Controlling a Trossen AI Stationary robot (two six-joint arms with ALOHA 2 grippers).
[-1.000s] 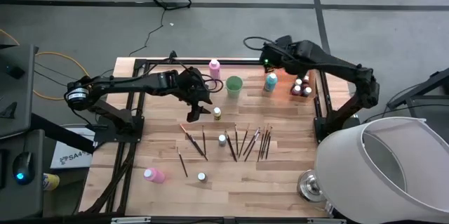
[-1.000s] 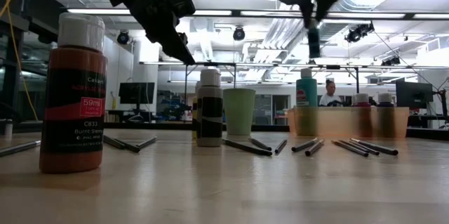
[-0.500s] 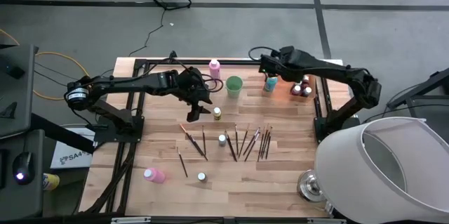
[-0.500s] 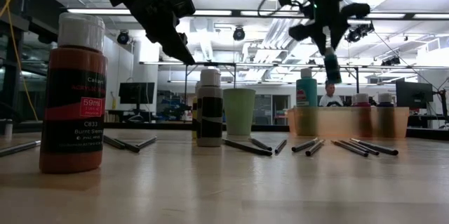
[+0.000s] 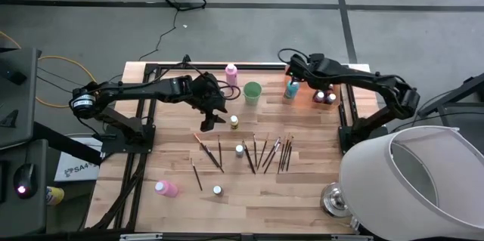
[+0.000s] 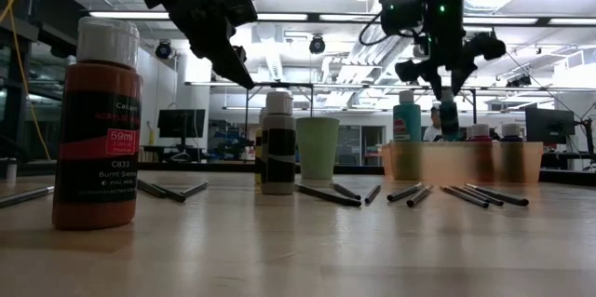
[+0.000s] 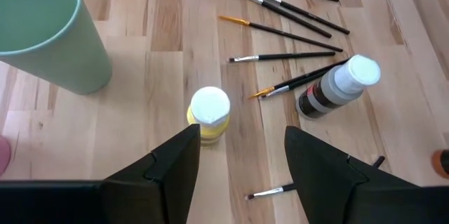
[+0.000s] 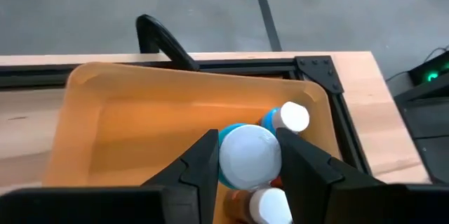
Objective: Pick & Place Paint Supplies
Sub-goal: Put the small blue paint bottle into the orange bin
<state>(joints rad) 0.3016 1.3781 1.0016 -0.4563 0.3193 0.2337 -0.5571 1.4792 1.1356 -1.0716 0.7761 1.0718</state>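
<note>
The right claw is pinching a small blue paint bottle by its white cap and holds it over the orange tray. Just beyond the claw, two more pale-capped bottles stand in the tray's corner. So the step in hand seems to be the placing of this bottle. The next move calls for lowering it into a free spot beside those two and then spreading the fingers.

The left claw hangs spread above the table, holding nothing. A small yellow bottle stands just ahead of its fingers, a grey bottle stands a little farther off, and loose brushes lie beyond. The green cup is to the side.

The right wrist view and the low view show the grip itself. From above, the right claw sits close to the teal bottle, and I cannot be sure there which bottle it holds. The low view shows both claws well above the table.
</note>
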